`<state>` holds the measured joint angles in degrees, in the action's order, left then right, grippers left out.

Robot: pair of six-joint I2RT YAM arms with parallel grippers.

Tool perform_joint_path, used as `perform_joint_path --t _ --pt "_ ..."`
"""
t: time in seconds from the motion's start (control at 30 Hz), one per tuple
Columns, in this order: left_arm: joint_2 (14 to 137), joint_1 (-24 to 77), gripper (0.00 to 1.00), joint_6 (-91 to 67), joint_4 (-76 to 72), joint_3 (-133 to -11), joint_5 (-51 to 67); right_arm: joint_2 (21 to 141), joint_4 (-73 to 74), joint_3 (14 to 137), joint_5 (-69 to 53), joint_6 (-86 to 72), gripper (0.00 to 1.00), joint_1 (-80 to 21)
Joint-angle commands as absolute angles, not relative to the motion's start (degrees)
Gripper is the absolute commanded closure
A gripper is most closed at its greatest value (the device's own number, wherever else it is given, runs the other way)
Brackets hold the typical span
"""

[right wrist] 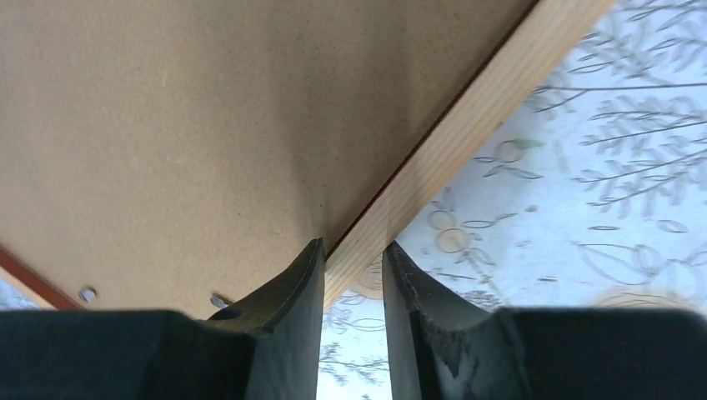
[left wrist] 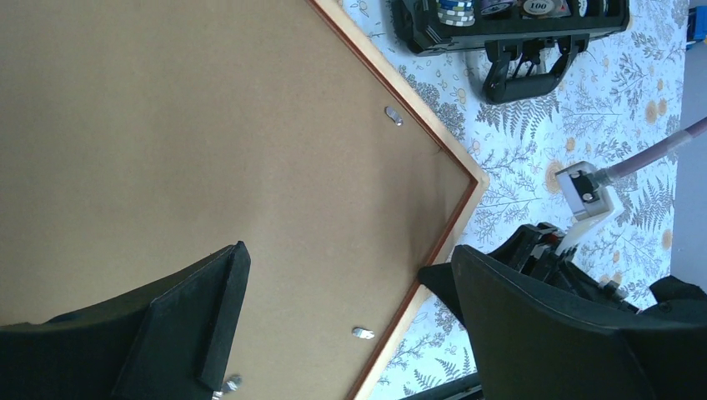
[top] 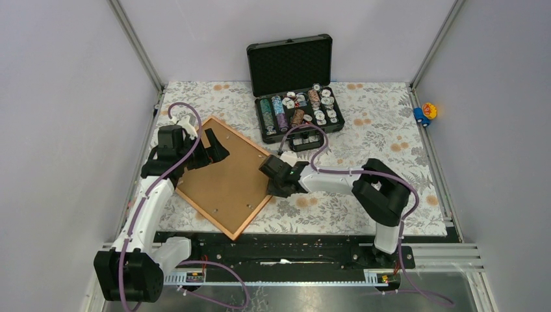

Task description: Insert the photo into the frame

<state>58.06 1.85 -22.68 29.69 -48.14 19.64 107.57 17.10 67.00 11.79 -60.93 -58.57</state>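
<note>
We find the right gripper (right wrist: 352, 250) pinching one rail of the thin rectangular orange-brown wooden frame (top: 255, 218), back-up on the table (top: 390, 149); the left gripper (top: 208, 153) hangs spread above its brown backing board (top: 224, 179).

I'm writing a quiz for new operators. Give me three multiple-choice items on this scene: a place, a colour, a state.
1. Where is the black case?
A) at the far side of the table, beyond the frame
B) on the frame
C) between the arm bases

2. What colour is the backing board facing up in the frame?
A) white
B) brown
C) blue

3. How is the left gripper?
A) shut on the frame
B) shut on a chip
C) open above the frame

Answers: 1 A, it stands behind the frame's right corner; 2 B, plain brown fills the frame; 3 C, its jaws stand wide apart over the board.
</note>
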Motion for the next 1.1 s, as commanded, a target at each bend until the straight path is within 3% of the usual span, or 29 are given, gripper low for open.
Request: perform_joint_path --t 0.0,0.43,0.47,0.53,0.67,0.8,1.07 --pt "57.29 2.26 0.01 -21.88 26.66 -47.81 21.32 104.09 24.08 60.83 18.01 -51.98 0.77 -55.45" --pt "58.17 2.72 0.01 -22.05 26.38 -47.55 21.93 97.15 17.26 53.24 8.14 -22.94 0.77 -38.13" --pt "58.23 2.8 0.01 -22.06 26.37 -47.47 22.11 96.82 17.64 53.37 8.32 -21.56 0.74 -37.63" --pt "58.35 2.81 0.01 -22.06 26.29 -47.55 22.22 96.09 19.87 54.89 9.07 -20.66 0.54 -37.51" --pt "58.71 2.81 0.01 -22.06 26.35 -47.57 22.62 94.03 27.46 59.5 4.45 -28.92 0.25 -37.61" --pt "59.19 2.81 0.01 -22.15 26.3 -47.55 23.02 90.36 30.86 58.63 2.13 -42.43 0.18 -39.57" --pt "59.75 2.9 0.01 -22.05 26.23 -47.55 24.53 91.84 36.02 57.94 6.68 -58.56 0.15 -47.36"
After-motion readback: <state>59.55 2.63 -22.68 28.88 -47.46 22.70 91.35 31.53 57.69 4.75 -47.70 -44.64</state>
